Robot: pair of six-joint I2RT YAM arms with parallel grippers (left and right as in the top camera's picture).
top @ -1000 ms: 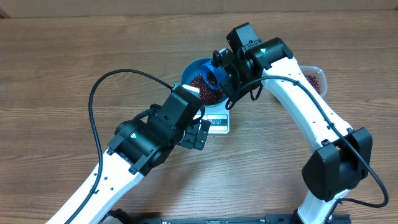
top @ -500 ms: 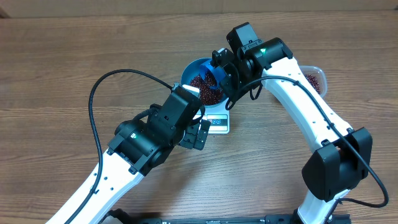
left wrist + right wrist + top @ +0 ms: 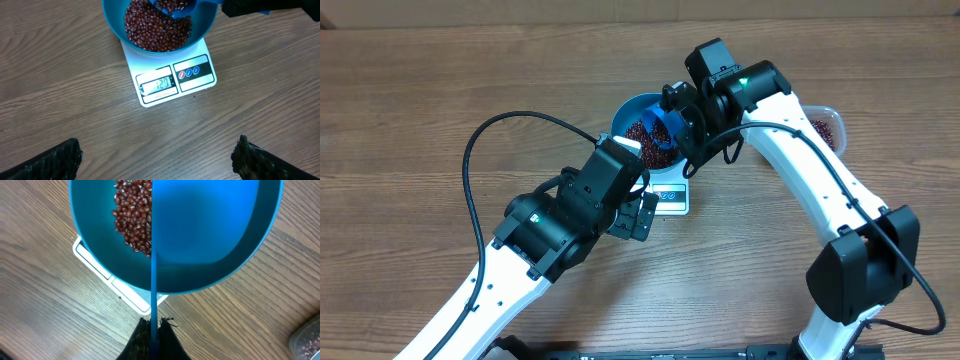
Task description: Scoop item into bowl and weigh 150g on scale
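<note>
The blue bowl (image 3: 626, 116) sits on the white scale (image 3: 671, 201) and holds a heap of red-brown beans (image 3: 155, 27). In the left wrist view the bowl's wall (image 3: 207, 25) shows, and the display of the scale (image 3: 175, 80) reads 127. My right gripper (image 3: 682, 118) is shut on the thin handle of a small blue scoop (image 3: 154, 280), which reaches over the bowl (image 3: 210, 240) with beans (image 3: 132, 215) beneath it. The scoop's cup (image 3: 172, 6) holds some beans. My left gripper (image 3: 157, 160) hangs open over bare table just in front of the scale, holding nothing.
A clear plastic tub (image 3: 825, 125) with more beans stands to the right of the bowl, behind the right arm; its corner (image 3: 307, 342) shows in the right wrist view. The left arm's black cable (image 3: 495, 135) loops over the table's left half.
The scoop in my right gripper is still over the bowl. The left arm has not moved.
</note>
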